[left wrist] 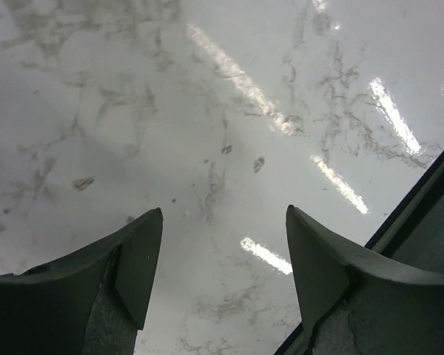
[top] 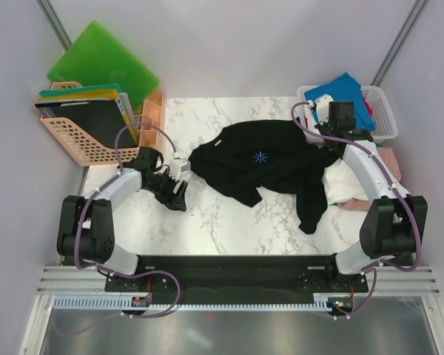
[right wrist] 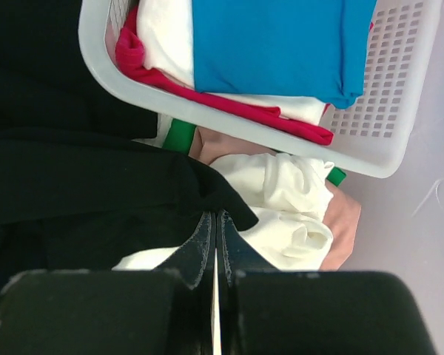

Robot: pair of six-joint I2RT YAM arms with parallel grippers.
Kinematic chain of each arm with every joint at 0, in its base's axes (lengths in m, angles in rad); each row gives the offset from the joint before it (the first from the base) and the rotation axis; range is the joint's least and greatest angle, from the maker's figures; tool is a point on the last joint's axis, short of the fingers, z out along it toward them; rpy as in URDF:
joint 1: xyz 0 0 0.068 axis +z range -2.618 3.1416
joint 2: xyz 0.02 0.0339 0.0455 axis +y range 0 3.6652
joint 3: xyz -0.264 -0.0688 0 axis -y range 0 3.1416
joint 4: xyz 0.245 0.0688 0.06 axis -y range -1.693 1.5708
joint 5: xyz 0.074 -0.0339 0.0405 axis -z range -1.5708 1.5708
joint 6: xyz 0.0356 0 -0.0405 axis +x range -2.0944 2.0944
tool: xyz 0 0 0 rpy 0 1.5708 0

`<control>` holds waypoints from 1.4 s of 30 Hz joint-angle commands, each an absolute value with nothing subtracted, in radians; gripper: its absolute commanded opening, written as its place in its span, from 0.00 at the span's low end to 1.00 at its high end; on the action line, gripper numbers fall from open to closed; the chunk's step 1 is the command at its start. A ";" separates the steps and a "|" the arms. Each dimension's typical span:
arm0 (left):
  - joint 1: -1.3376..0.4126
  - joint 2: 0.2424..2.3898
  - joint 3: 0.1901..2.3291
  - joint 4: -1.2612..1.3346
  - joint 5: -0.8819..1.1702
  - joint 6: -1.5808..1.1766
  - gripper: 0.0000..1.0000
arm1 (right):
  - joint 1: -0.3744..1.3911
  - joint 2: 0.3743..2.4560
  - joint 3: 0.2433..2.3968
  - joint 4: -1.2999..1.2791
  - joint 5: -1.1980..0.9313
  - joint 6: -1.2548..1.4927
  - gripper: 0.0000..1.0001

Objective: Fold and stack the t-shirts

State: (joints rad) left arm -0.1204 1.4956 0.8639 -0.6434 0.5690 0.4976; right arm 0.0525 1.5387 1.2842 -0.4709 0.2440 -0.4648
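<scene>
A large black t-shirt [top: 259, 166] lies crumpled across the middle of the marble table, one part trailing toward the near right. My right gripper [top: 327, 140] hangs over its far right edge, in front of the basket. In the right wrist view that gripper [right wrist: 215, 214] is shut, its tips pinching the edge of the black t-shirt [right wrist: 74, 185]. Under that edge sit a white t-shirt [right wrist: 288, 185] and a pink one [right wrist: 344, 222]. My left gripper [top: 179, 194] is moving, left of the black shirt. It is open [left wrist: 223, 213] over bare marble, holding nothing.
A white basket [top: 385, 111] at the far right holds a blue t-shirt [top: 348, 92] over white and red cloth [right wrist: 155, 74]. Green boards [top: 100, 59] and an orange crate [top: 81, 140] of folders stand at the far left. A dark rail [left wrist: 429, 214] borders the table.
</scene>
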 commanded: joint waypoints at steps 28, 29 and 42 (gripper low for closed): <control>-0.873 2.075 1.647 -0.641 0.167 0.384 0.84 | 0.044 1.588 1.187 -0.474 0.221 -0.373 0.00; -0.879 2.074 1.649 -0.638 0.170 0.374 0.84 | 0.044 1.595 1.189 -0.472 0.219 -0.371 0.00; -0.997 2.063 1.706 -0.647 0.147 0.359 0.84 | 0.044 1.600 1.124 -0.433 0.215 -0.380 0.00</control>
